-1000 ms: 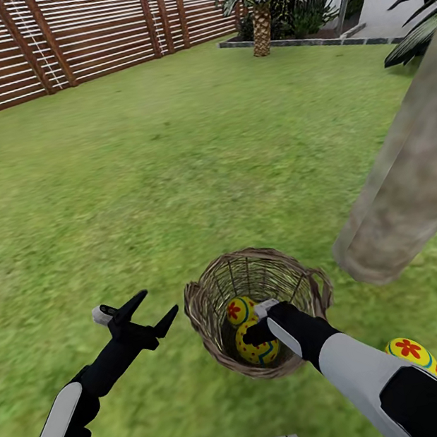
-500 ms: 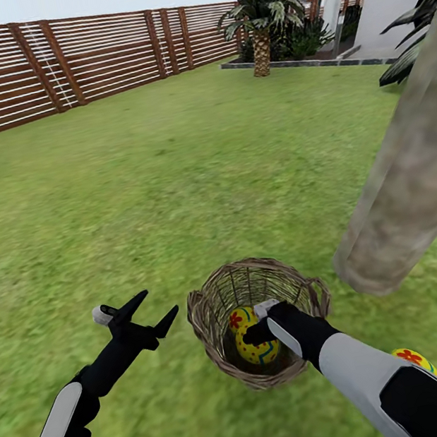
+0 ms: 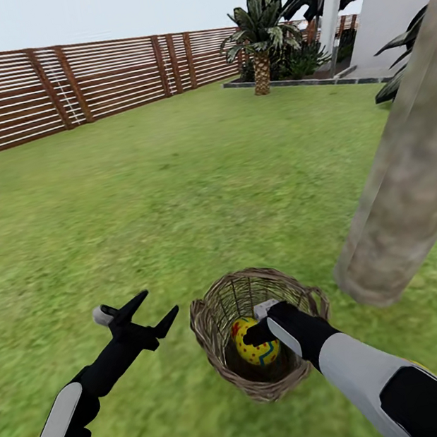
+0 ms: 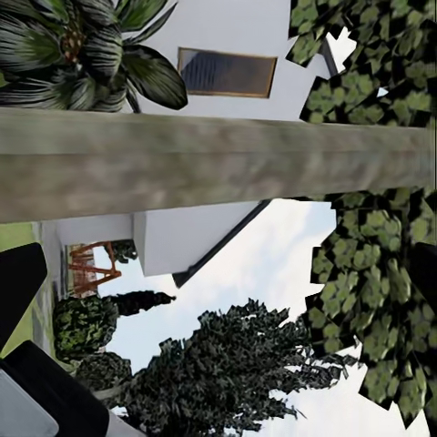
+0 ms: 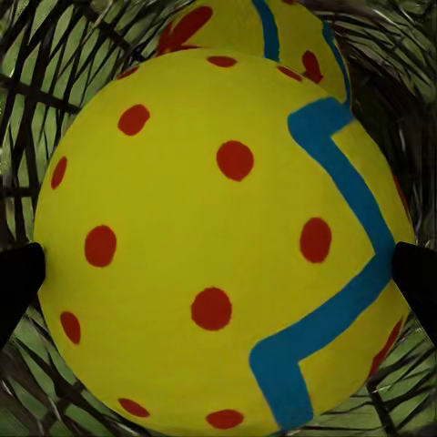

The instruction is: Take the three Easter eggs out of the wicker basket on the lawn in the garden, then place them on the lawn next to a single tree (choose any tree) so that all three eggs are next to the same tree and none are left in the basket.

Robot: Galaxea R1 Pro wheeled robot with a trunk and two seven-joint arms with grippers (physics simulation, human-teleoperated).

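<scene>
Right gripper point(image 3: 255, 326): you had it down inside the wicker basket point(image 3: 212, 305), black fingertips point(image 5: 18, 278) pressed on both flanks of the dotted egg point(image 5: 218, 246).
Second egg point(image 5: 264, 27): it lay just behind, also in the basket.
Left gripper point(image 3: 144, 314): it hung spread wide over the lawn point(image 3: 169, 184), empty.
Advice: a straight vertical lift, clear of the weave, then across to the tree point(image 3: 412, 177) beside it, looked your safest way.

text: none readable | labels: none | far house wall: perhaps too blurred
</scene>
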